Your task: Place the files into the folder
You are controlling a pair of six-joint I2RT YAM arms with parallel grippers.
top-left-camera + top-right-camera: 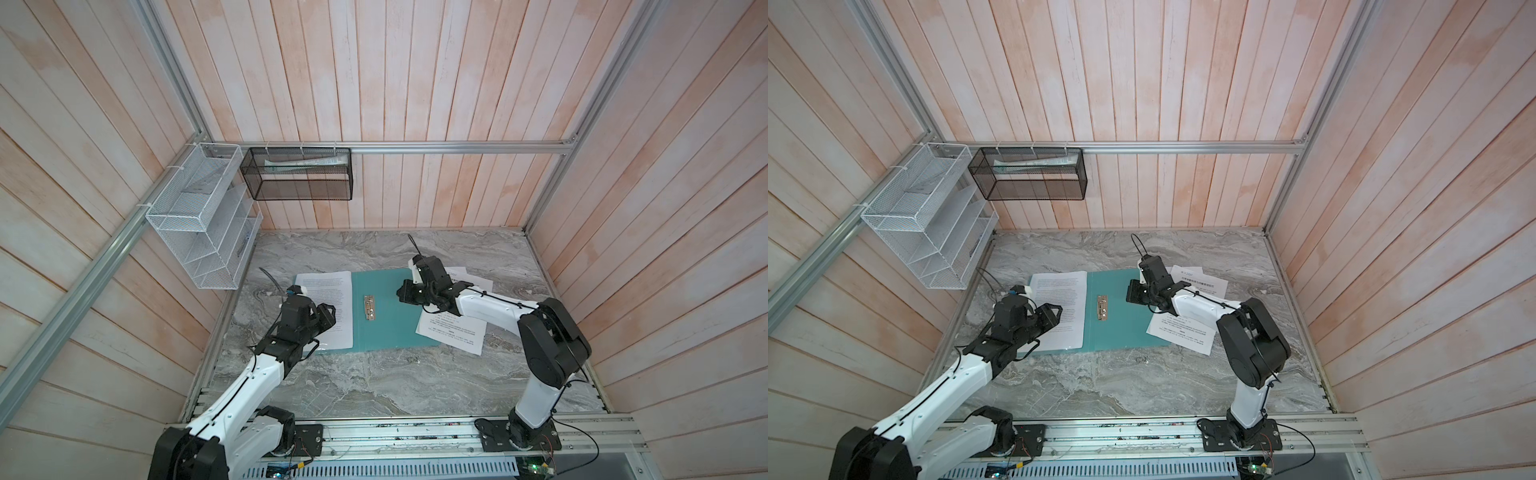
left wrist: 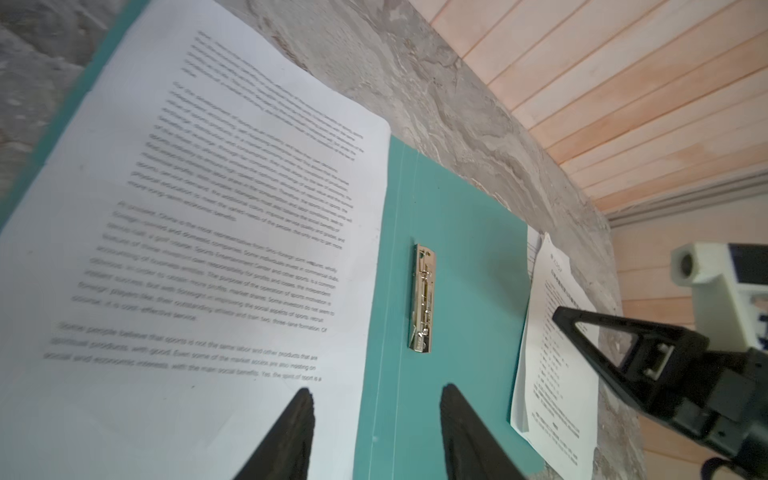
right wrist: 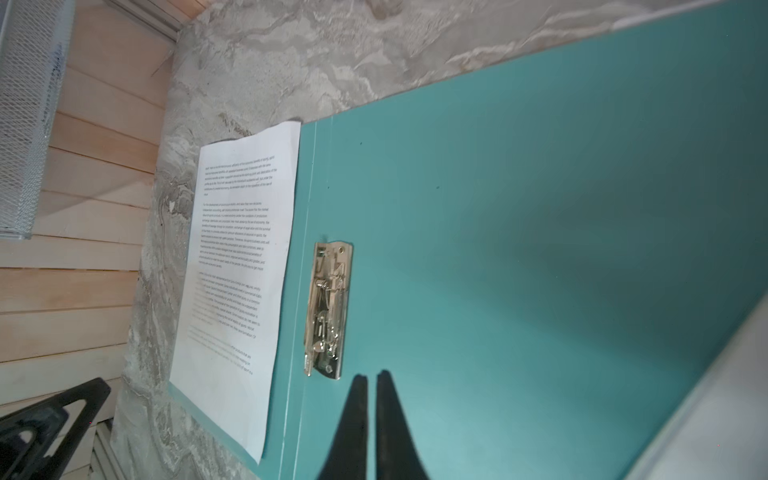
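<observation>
**Open folder, one sheet filed, loose sheets pending**

Left gripper [image 2: 376, 395]: nearest item in the left wrist view; fingers apart, holding nothing, above the filed sheet's inner edge.
Right gripper [image 3: 372, 378]: fingers together, empty, over the bare cover just beside the metal clip [image 3: 328, 309].
Folder [image 1: 388, 307]: teal, lying open on the marble table [image 1: 374, 386].
Files: one printed sheet [image 1: 326, 307] on the folder's left cover; loose sheets [image 1: 453, 328] at its right edge, partly under the right arm.
Step, judged: reaching for the folder's metal clip. Next move calls for bringing the right gripper to the clip.
</observation>
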